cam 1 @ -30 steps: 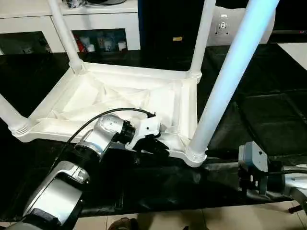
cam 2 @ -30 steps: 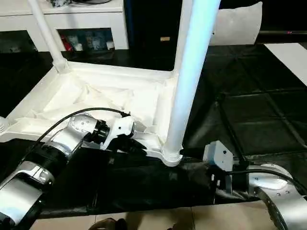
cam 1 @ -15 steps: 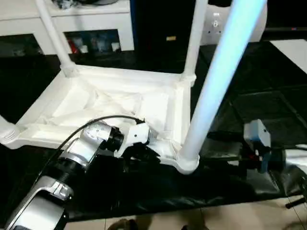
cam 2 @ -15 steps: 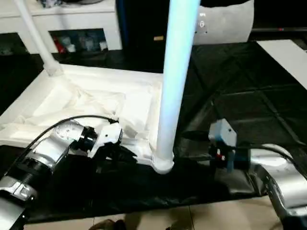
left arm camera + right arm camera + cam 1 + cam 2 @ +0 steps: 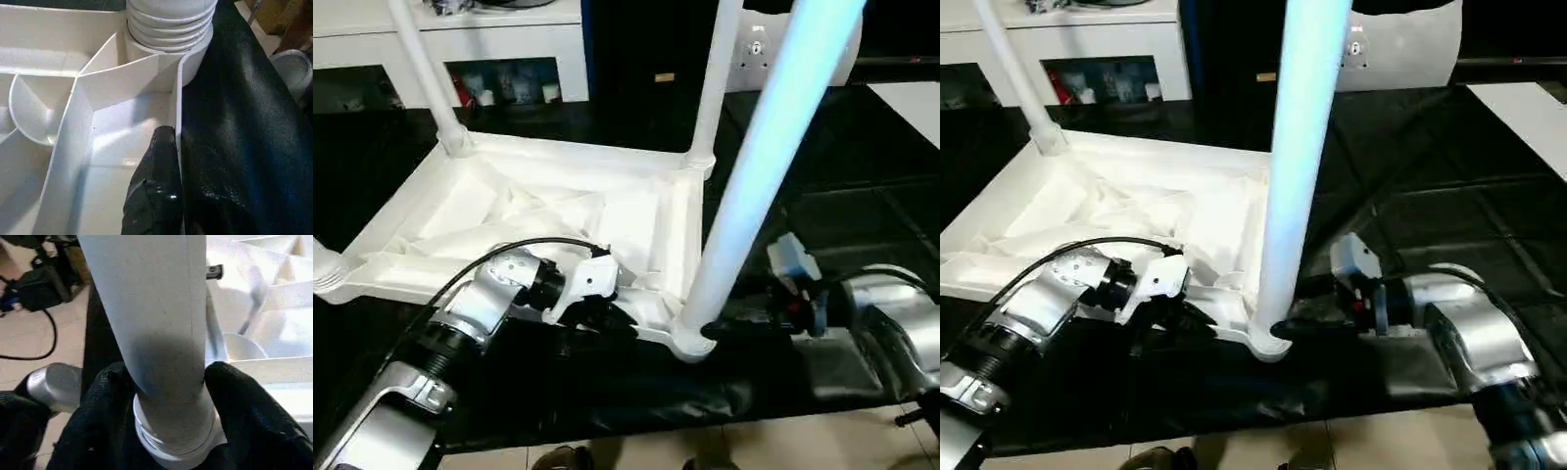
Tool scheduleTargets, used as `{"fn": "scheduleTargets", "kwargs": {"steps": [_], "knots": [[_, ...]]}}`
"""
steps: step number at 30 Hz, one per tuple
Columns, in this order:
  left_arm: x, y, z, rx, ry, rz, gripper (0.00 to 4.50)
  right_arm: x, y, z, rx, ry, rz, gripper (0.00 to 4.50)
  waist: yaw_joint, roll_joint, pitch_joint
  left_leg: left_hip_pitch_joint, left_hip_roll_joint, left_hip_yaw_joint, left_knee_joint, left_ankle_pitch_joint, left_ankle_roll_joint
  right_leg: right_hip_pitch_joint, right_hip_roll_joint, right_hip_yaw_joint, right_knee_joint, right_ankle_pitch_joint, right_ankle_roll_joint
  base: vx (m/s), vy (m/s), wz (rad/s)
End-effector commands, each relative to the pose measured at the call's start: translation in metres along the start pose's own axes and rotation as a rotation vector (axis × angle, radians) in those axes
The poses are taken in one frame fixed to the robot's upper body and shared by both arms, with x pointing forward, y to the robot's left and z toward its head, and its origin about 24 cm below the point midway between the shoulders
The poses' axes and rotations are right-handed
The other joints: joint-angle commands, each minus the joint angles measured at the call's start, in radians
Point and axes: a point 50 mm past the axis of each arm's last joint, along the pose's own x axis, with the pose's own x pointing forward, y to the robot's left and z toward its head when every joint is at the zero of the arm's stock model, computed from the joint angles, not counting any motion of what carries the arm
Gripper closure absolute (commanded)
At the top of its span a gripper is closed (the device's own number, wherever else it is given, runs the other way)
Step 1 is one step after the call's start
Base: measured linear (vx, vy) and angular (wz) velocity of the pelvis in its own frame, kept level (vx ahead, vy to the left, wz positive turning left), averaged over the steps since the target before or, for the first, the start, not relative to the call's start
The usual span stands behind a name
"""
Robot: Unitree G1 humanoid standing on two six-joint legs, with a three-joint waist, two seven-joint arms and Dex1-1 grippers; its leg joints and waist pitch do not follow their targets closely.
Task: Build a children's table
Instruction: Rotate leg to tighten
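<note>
The white children's table top (image 5: pixel 509 211) lies upside down on the black-covered surface, ribs up. Legs stand in its corner sockets: far left (image 5: pixel 426 69), far right (image 5: pixel 715 78) and the tall near-right leg (image 5: pixel 764 157). My left gripper (image 5: pixel 607 313) is shut on the top's near rim beside that corner; one black finger (image 5: pixel 156 186) lies against the inside of the rim wall. My right gripper (image 5: pixel 1293 323) reaches in from the right, and its fingers (image 5: pixel 234 396) press on both sides of the near-right leg just above its ribbed base (image 5: pixel 171 435).
The black work surface (image 5: pixel 862 196) stretches to the right and behind. White shelving (image 5: pixel 509 39) stands at the back. The near edge of the surface drops to a tiled floor (image 5: pixel 705 450). A black cable (image 5: pixel 519 245) arches over my left wrist.
My right gripper has moved left to the base of the near-right leg and closed around it. My left gripper has kept its hold on the rim. The camera has shifted slightly.
</note>
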Motion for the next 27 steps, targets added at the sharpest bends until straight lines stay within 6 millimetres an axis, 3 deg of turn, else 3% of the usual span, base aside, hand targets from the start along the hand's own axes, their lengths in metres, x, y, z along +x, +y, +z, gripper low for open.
{"fn": "scheduleTargets", "kwargs": {"steps": [1,8,11,12,14,17,20,22,24,27], "knots": [[-0.002,-0.004,-0.007,-0.019,0.05,-0.026,4.5,0.002,-0.001,0.0,-0.012,0.016,0.021,2.16,0.011,-0.017,-0.064,0.032,0.088,-0.037,-0.067,-0.147,0.122,0.026,-0.062,0.022,-0.059,0.016,-0.319,0.0,0.0,0.0],[-0.001,-0.002,-0.006,-0.016,0.061,-0.028,4.5,0.012,-0.004,0.0,-0.013,0.022,0.064,2.54,0.008,-0.015,-0.057,0.033,0.088,-0.038,-0.073,-0.188,0.099,0.024,-0.064,0.025,-0.064,-0.025,-0.317,0.0,0.0,0.0],[-0.004,-0.002,-0.008,-0.038,0.077,-0.014,4.5,0.017,-0.003,-0.001,-0.004,0.017,0.084,2.56,0.007,-0.01,-0.051,0.034,0.088,-0.039,-0.078,-0.221,0.08,0.022,-0.063,0.027,-0.069,-0.068,-0.31,0.0,0.0,0.0],[-0.006,-0.001,-0.009,-0.063,0.079,0.01,4.5,0.019,-0.002,-0.002,0.006,0.009,0.083,2.56,0.008,-0.004,-0.05,0.034,0.089,-0.041,-0.08,-0.226,0.074,0.021,-0.064,0.027,-0.068,-0.075,-0.309,0.0,0.0,0.0],[-0.009,0.0,-0.011,-0.097,0.072,0.045,4.5,0.02,-0.002,-0.002,0.017,-0.001,0.071,2.56,0.006,-0.007,-0.05,0.036,0.09,-0.04,-0.082,-0.231,0.068,0.02,-0.062,0.027,-0.069,-0.071,-0.313,0.0,0.0,0.0],[-0.015,0.003,-0.013,-0.191,0.047,0.161,4.5,0.023,-0.002,-0.006,0.039,-0.037,-0.016,2.57,0.004,-0.001,-0.046,0.038,0.092,-0.04,-0.088,-0.255,0.051,0.017,-0.063,0.03,-0.071,-0.082,-0.313,0.0,0.0,0.0],[-0.016,0.002,-0.012,-0.273,0.022,0.28,4.5,0.033,0.0,-0.015,0.044,-0.049,-0.181,2.57,0.001,-0.008,-0.042,0.034,0.092,-0.044,-0.093,-0.262,0.038,0.015,-0.064,0.032,-0.073,-0.1,-0.302,0.0,0.0,0.0],[-0.011,0.002,-0.006,-0.315,-0.024,0.336,4.5,0.041,0.0,-0.018,0.069,-0.071,-0.285,2.57,-0.013,-0.006,-0.039,0.032,0.088,-0.046,-0.096,-0.278,0.028,0.013,-0.063,0.03,-0.077,-0.144,-0.288,0.0,0.0,0.0],[-0.004,0.006,0.001,-0.338,-0.053,0.391,4.5,0.05,-0.001,-0.019,0.111,-0.106,-0.391,2.59,-0.024,-0.008,-0.036,0.029,0.084,-0.049,-0.098,-0.312,0.01,0.01,-0.062,0.03,-0.084,-0.217,-0.264,0.0,0.0,0.0],[0.004,0.011,0.007,-0.333,-0.056,0.431,4.5,0.061,-0.004,-0.017,0.148,-0.143,-0.485,2.6,-0.028,-0.014,-0.031,0.03,0.082,-0.048,-0.1,-0.335,-0.001,0.001,-0.059,0.033,-0.094,-0.276,-0.225,0.0,0.0,0.0]]}}
